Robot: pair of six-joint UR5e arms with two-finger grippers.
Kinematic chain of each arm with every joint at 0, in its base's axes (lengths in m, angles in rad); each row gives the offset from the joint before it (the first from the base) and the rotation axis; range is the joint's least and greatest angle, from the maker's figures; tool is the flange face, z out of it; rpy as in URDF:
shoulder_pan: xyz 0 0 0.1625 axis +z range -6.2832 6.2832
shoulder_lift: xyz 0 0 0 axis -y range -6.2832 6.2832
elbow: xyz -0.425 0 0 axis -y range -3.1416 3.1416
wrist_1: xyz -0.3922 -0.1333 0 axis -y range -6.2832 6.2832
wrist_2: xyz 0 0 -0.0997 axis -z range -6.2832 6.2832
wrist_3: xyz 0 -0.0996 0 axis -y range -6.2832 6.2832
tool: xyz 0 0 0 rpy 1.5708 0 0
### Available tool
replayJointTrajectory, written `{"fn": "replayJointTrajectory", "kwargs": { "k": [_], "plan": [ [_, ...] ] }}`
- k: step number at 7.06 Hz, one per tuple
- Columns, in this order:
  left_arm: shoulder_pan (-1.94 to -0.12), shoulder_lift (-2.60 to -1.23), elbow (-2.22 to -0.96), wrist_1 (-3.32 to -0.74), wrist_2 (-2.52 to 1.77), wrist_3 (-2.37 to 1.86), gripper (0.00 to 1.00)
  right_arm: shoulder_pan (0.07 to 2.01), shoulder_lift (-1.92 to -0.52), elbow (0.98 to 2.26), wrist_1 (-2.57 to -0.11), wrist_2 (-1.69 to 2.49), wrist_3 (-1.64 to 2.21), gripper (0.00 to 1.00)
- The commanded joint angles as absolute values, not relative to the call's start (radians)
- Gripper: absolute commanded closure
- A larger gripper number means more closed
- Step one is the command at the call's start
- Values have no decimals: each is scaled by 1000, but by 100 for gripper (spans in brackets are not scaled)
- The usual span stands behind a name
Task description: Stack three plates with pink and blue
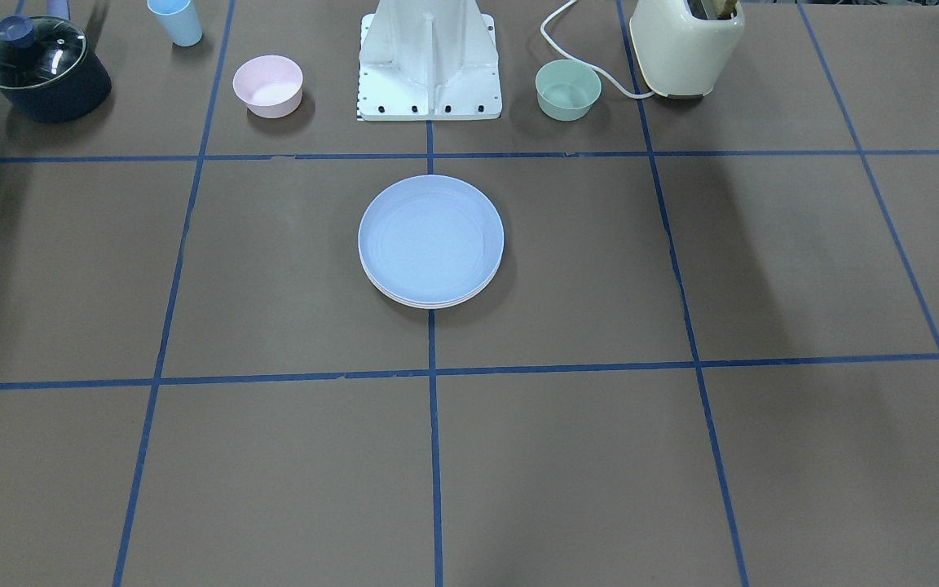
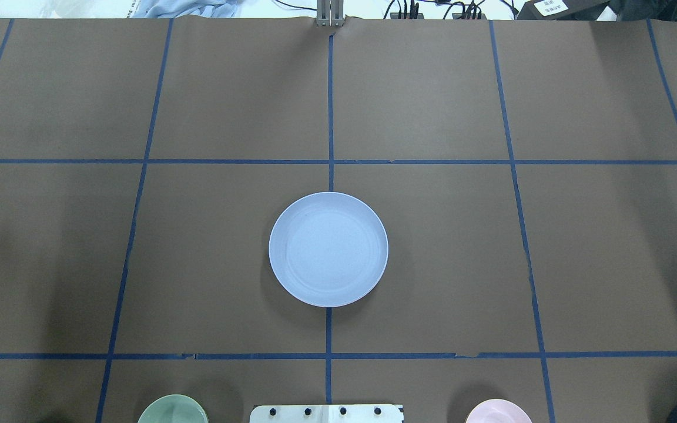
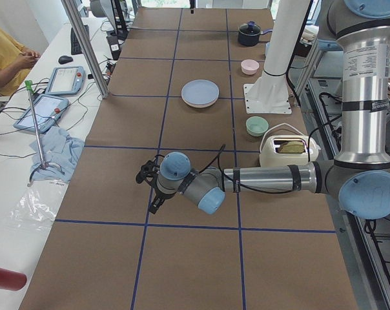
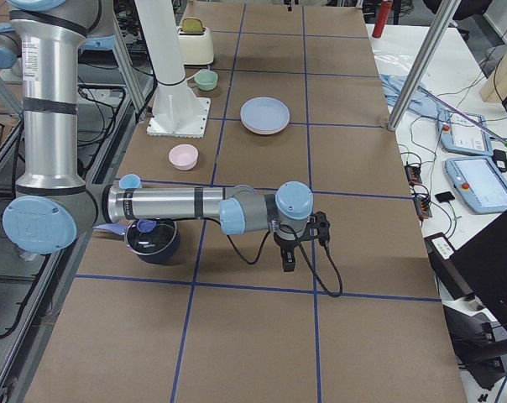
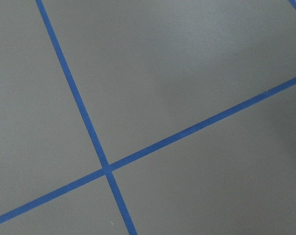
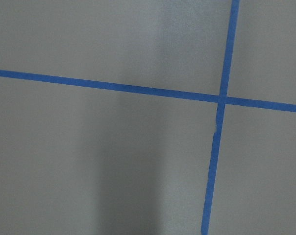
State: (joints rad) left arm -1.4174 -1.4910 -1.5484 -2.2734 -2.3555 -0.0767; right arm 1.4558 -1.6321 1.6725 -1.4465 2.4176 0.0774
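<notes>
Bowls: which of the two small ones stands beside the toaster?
The mint-green bowl, next to the toaster; the pink bowl sits beyond the white base, nearer the lidded pot.

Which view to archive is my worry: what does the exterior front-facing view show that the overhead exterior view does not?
Only front-facing: the cream toaster, the light blue plastic cup, and pale rims of plates stacked under the round light blue plate. Only overhead: the crumpled blue cloth and cables beyond the far edge of the table. Both: the blue plate on top, the small pink bowl, the small mint-green bowl, and the white robot base.
</notes>
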Motion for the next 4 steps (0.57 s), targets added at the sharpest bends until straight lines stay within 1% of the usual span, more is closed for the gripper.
{"fn": "replayJointTrajectory", "kwargs": {
  "k": [1,4],
  "plan": [
    [-1417,-1491,-1571,-2275,-2353,-75,1,1453,-1632,1671,-1447,2418,78,0],
    [-1433,-1485,-1583,-2272,-2355,-77,1,1451,-1631,1667,-1447,2418,78,0]
  ]
}}
